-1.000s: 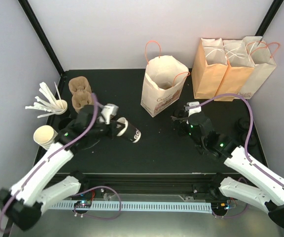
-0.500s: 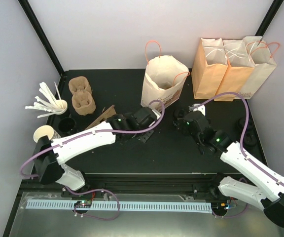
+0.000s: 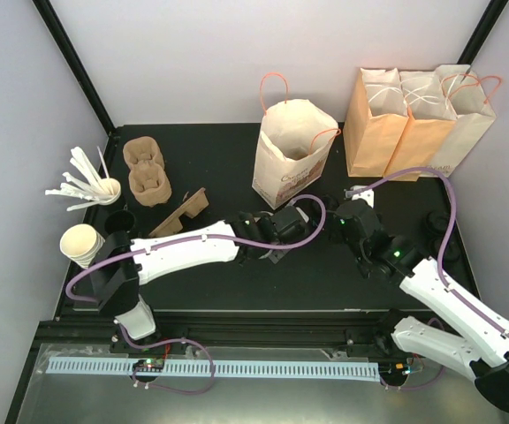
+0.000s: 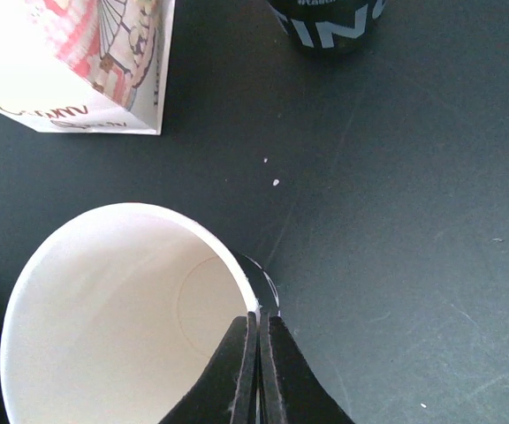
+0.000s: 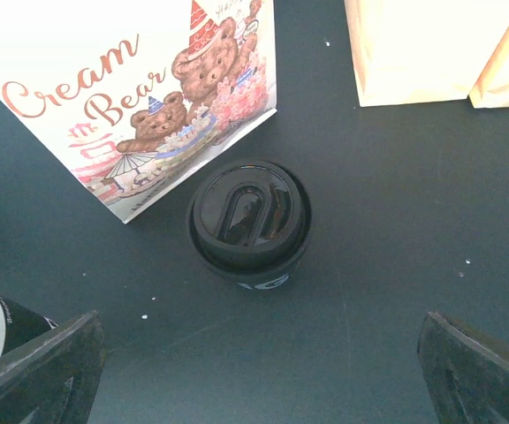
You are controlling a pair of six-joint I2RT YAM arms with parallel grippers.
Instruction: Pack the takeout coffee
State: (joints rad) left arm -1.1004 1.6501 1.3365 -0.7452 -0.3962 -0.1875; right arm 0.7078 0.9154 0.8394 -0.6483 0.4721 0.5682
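The takeout coffee (image 5: 250, 221) stands lidded on the desk (image 5: 396, 265) at twelve o'clock ahead of my right jaws, which are spread wide and clear of it. The printed bag (image 5: 122, 79) is just beside it at eleven. My left jaws pinch the rim of an open cup (image 4: 122, 300).

takeout coffee (image 5: 250, 221) before bag (image 5: 104, 88), open cup (image 4: 113, 309) left
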